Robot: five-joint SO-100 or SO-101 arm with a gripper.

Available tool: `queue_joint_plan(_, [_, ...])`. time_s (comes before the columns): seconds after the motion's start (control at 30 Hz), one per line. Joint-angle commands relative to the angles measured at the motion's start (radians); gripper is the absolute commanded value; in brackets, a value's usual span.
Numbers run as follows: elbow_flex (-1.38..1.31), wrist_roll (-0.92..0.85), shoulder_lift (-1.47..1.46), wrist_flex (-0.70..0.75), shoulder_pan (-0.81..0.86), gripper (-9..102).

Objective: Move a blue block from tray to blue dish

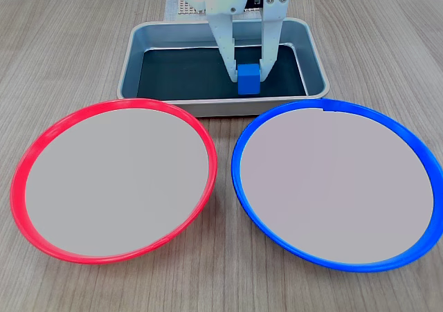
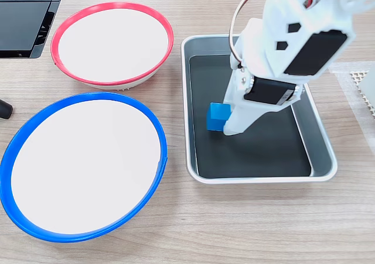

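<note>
While the blue block (image 1: 248, 78) is sitting on the dark floor of the tray (image 1: 131, 56), the claw (image 1: 248, 68) is standing closed on it, one finger on each side, with the blue dish (image 1: 243, 187) lying beyond the tray's rim.

No readable text, labels or numbers appear anywhere; small markings, if any, are perhaps too blurred.
</note>
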Motion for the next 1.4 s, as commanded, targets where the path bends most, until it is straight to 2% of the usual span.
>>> queue_joint_plan(0.0, [-0.117,0.077,0.034,-0.026,-0.029,0])
queue_joint_plan(0.23, [-0.509,0.293,-0.166,-0.069,-0.083,0])
queue_joint_plan(0.43, [-0.779,0.310,-0.436,-0.101,-0.092,1])
queue_joint_plan(0.57, [-0.802,0.296,-0.518,-0.164,-0.084,11])
queue_joint_plan(0.7, [-0.785,0.249,-0.569,-0.212,-0.075,25])
queue_joint_plan(0.8, [-0.776,0.227,-0.581,-0.232,-0.072,29])
queue_joint_plan(0.83, [-0.776,0.221,-0.581,-0.232,-0.071,28])
queue_joint_plan(0.9, [-0.772,0.252,-0.558,-0.233,-0.066,16])
queue_joint_plan(0.97, [-0.749,0.347,-0.502,-0.235,-0.064,0])
queue_joint_plan(1.13, [-0.626,0.680,-0.219,-0.132,-0.061,0])
queue_joint_plan(1.2, [-0.471,0.839,-0.031,-0.201,-0.049,0])
queue_joint_plan(1.33, [0.008,1.198,0.353,-0.577,0.014,-1])
queue_joint_plan(1.37, [0.095,1.259,0.446,-0.574,0.028,-1])
